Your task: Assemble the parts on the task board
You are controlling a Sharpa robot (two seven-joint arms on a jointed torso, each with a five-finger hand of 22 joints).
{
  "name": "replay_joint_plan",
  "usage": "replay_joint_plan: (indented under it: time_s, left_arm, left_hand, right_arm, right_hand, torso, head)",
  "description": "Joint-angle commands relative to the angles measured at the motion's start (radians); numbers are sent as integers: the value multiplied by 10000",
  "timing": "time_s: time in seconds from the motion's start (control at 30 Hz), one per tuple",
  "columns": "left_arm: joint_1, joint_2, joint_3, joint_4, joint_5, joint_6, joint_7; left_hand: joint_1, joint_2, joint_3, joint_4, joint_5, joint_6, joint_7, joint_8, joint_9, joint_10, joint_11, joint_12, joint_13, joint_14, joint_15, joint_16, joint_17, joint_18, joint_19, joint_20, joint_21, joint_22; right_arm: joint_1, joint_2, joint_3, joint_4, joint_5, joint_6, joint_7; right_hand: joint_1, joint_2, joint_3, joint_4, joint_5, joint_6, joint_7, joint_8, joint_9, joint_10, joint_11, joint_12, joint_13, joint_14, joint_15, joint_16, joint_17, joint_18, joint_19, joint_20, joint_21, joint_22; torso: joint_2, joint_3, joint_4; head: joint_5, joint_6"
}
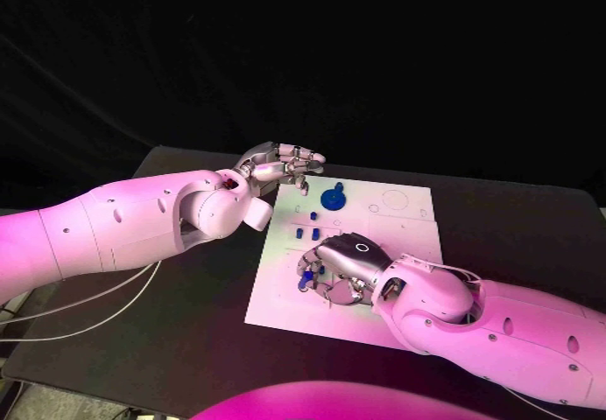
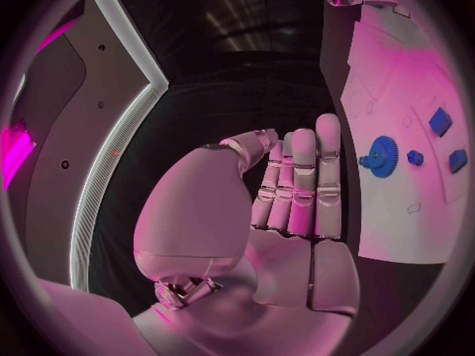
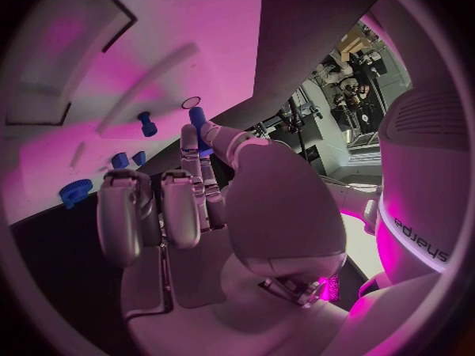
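The white task board [image 1: 385, 289] lies in the middle of the table. On its far part sit a blue gear [image 1: 334, 199] and three small blue parts [image 1: 307, 229]. My right hand [image 1: 339, 265] hovers low over the board's near-left area and pinches a blue peg [image 3: 198, 123] between thumb and a finger; the peg also shows under the hand [image 1: 305, 281]. Another blue peg [image 3: 146, 123] stands on the board just beyond it. My left hand [image 1: 280, 164] hangs over the board's far-left corner, fingers side by side and loosely bent, holding nothing. The gear [image 2: 381, 157] lies beside it.
The black table [image 1: 189, 332] surrounds the board. Pale cables [image 1: 88, 306] trail off the table's left side under my left arm. The board's far-right part carries printed outlines [image 1: 395, 201]. My right arm [image 1: 492, 332] covers the board's near-right corner.
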Motion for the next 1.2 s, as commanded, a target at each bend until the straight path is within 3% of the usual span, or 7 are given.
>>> replay_joint_plan:
  time_s: [0.03,0.73,1.2]
  left_arm:
    - [10,8,6,37,-18,167,52]
    - [13,-40,7,90,-19,155,33]
    - [14,-57,7,103,-19,152,24]
  left_hand:
    - [-43,75,28,3,66,-61,6,27,17,-78,6,58,12,-84,-13,48,-9,69,2,60,-59,-11]
    - [-49,76,33,3,64,-66,5,42,22,-90,6,90,16,-89,-13,56,-18,69,4,60,-64,-14]
    - [-60,77,33,10,63,-71,6,51,25,-101,7,107,18,-92,-12,61,-23,68,5,61,-68,-17]
  right_arm:
    - [-13,13,-3,-22,-230,272,-31]
    - [-83,151,-23,-200,-384,597,-204]
    - [-155,368,-41,-228,-922,729,-690]
  right_hand:
    - [-35,-38,31,-39,51,61,3,33,226,-12,59,-43,-9,424,-75,-15,4,-50,506,-30,-4,1960]
    - [-43,-43,33,-45,59,57,11,35,231,-6,65,-52,-10,428,-70,-5,21,-51,507,-27,-3,1962]
    - [-57,-66,38,-72,79,38,30,35,240,1,78,-80,-14,423,-59,-18,-4,-49,503,-19,-16,1959]
  torso:
    - [8,-3,20]
    - [-15,-21,7]
    - [-7,-17,17]
  head:
    - [2,-28]
    - [53,-149]
    - [52,-132]
